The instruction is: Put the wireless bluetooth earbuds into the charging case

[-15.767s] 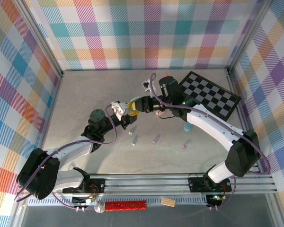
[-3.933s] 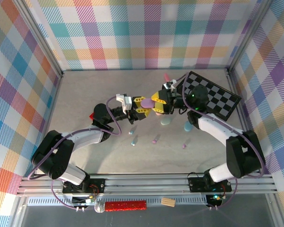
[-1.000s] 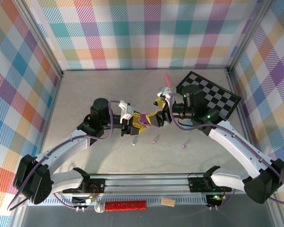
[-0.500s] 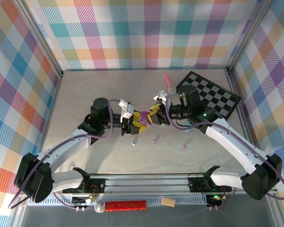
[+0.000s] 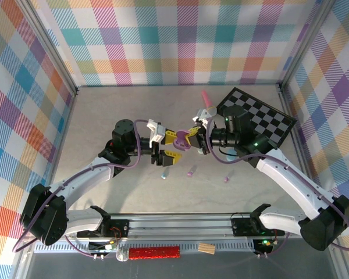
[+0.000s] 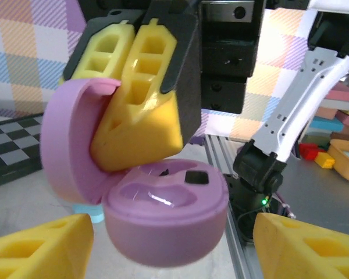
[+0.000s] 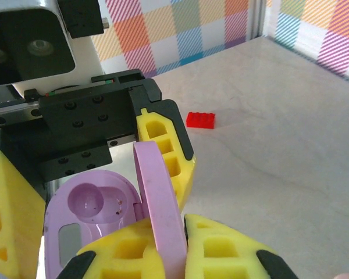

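The open purple charging case (image 6: 163,215) hangs mid-frame above the counter (image 5: 104,116), its upright lid clenched by the right tool (image 5: 192,139); the left tool (image 5: 175,145) stands released, fingers (image 6: 41,247) spread either side of it. Both wells look empty, so loading is still to come: next, the free tool should likely close on the case and take it from the right tool. The counter is pale, boxed in by plaid walls, a checkerboard (image 5: 262,119) at upper right.

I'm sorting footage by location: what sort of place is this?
Probably a lab robot cell, not a home: plaid walls box in the table, a metal rail runs along its near edge, and a checkerboard lies at the back.
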`<act>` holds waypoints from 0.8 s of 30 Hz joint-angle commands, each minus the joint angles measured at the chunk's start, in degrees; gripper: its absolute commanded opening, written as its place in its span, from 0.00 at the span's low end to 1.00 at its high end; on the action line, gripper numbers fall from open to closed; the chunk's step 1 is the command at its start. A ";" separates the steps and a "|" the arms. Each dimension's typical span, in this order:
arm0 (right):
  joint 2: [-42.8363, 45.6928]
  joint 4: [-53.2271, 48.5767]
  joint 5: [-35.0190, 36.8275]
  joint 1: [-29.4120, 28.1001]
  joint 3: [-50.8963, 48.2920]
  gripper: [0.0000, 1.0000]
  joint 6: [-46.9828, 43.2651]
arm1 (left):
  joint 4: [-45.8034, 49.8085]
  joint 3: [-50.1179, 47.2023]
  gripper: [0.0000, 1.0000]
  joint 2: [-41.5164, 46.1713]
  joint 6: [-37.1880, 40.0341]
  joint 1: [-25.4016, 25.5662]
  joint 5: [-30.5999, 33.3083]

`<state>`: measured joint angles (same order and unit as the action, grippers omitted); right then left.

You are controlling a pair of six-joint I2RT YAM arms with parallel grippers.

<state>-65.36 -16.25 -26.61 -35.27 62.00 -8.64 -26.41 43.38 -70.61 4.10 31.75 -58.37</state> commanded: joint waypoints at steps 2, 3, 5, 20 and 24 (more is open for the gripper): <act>2.16 3.71 3.54 -0.62 -1.20 0.00 -1.70 | -3.47 0.38 0.73 -1.04 -1.93 0.24 1.80; 2.33 4.09 3.88 -0.76 -1.38 0.00 -1.88 | -3.55 0.54 0.74 -1.34 -2.22 0.24 1.85; 2.27 3.86 3.99 -1.22 -1.55 0.00 -2.88 | -3.75 1.07 0.74 -2.18 -3.28 0.33 2.58; -0.66 2.54 6.09 -3.27 -0.91 0.00 -4.28 | -4.26 1.91 0.69 -2.93 -3.13 1.48 0.10; -0.91 2.61 5.70 -3.32 -0.83 0.00 -4.14 | -4.49 1.70 0.67 -2.47 -3.13 1.48 -0.15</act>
<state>-66.08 -14.61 -20.36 -38.24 60.93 -11.66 -28.77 44.03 -74.41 1.04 32.93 -56.53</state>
